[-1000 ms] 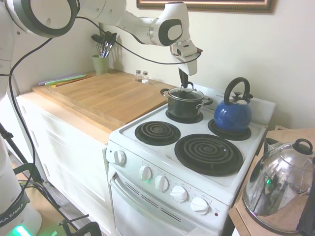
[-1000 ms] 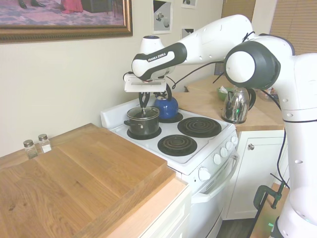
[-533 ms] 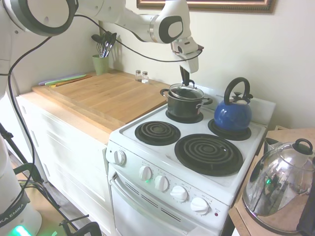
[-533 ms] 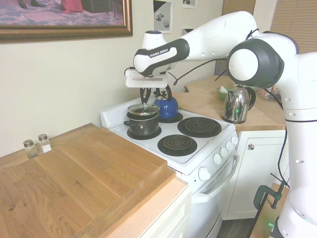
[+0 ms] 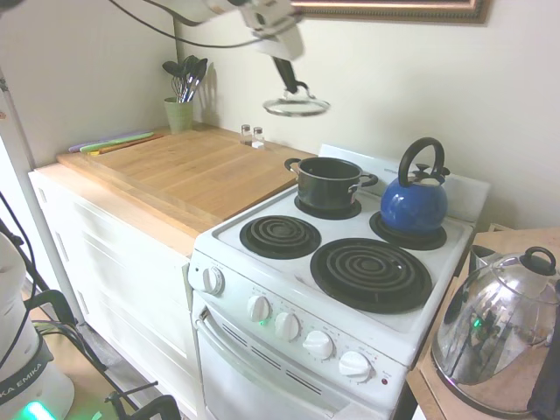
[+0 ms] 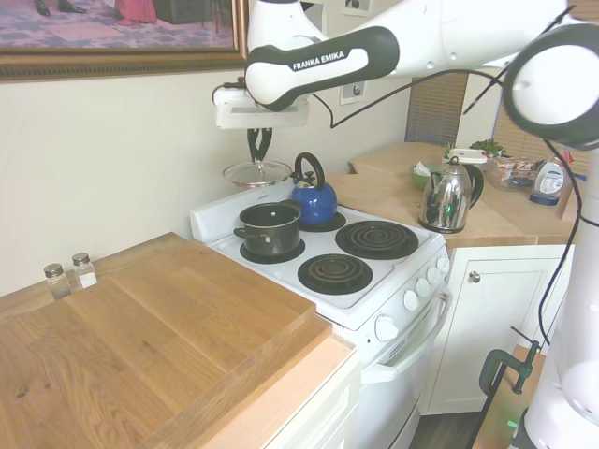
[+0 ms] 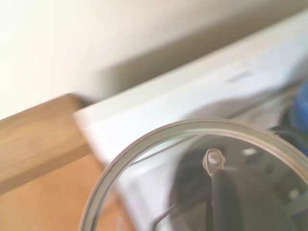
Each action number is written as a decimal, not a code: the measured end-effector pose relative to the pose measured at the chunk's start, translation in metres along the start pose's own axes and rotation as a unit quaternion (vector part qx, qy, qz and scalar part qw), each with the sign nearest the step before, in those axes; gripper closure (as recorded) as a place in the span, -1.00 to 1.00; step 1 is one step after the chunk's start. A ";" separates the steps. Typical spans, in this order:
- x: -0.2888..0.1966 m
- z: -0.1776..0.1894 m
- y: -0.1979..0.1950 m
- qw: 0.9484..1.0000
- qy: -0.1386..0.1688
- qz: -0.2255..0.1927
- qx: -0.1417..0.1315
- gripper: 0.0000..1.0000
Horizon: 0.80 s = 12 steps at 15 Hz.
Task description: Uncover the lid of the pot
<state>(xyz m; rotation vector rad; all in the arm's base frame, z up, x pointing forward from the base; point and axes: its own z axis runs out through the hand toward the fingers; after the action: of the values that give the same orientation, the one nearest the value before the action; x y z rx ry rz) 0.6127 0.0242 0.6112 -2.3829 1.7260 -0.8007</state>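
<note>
Gripper [image 5: 291, 85] is closed on the black loop handle of the lid [image 5: 297, 107]; I read this from both exterior views, where the fingers pinch the handle and the glass disc hangs level beneath them. In the second exterior view the gripper [image 6: 257, 150] holds the lid [image 6: 256, 173] in the air, well clear of everything below. The wrist view shows the glass lid [image 7: 144, 144] close under the camera, with the stove and the wooden desk beyond it, blurred.

Lid is off the pot [image 5: 328, 182]. The pot [image 6: 270, 227] sits open on the rear burner of the stove [image 5: 350, 289], nearest the wooden desk [image 5: 184, 171], with both side handles showing. The relation I am working from: the lid hangs above the pot and offset from it toward the desk side and the back wall, so the pot lies below and to one side of the gripper, not directly under it.

I judge the uncovering itself as done; what remains is a place to set the lid down. The desk lies on the side the lid is offset toward, so it is the nearer open surface. The blue kettle [image 5: 413, 203] stands just beside the pot on the far side, away from that path.
</note>
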 end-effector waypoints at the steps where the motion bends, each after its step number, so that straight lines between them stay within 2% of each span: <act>1: -0.037 -0.019 -0.004 1.000 0.007 -0.018 0.005 1.00; 3: -0.107 -0.035 -0.012 0.999 0.015 -0.047 0.001 1.00; 5: -0.167 -0.025 -0.018 0.997 0.011 -0.075 -0.007 1.00; 9: -0.253 0.036 -0.021 0.992 -0.002 -0.118 -0.038 1.00; 12: -0.282 0.076 -0.024 0.990 -0.015 -0.131 -0.052 1.00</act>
<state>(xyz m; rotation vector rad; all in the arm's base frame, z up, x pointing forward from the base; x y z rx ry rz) 0.6053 0.2713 0.4539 -2.7156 1.4974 -0.7153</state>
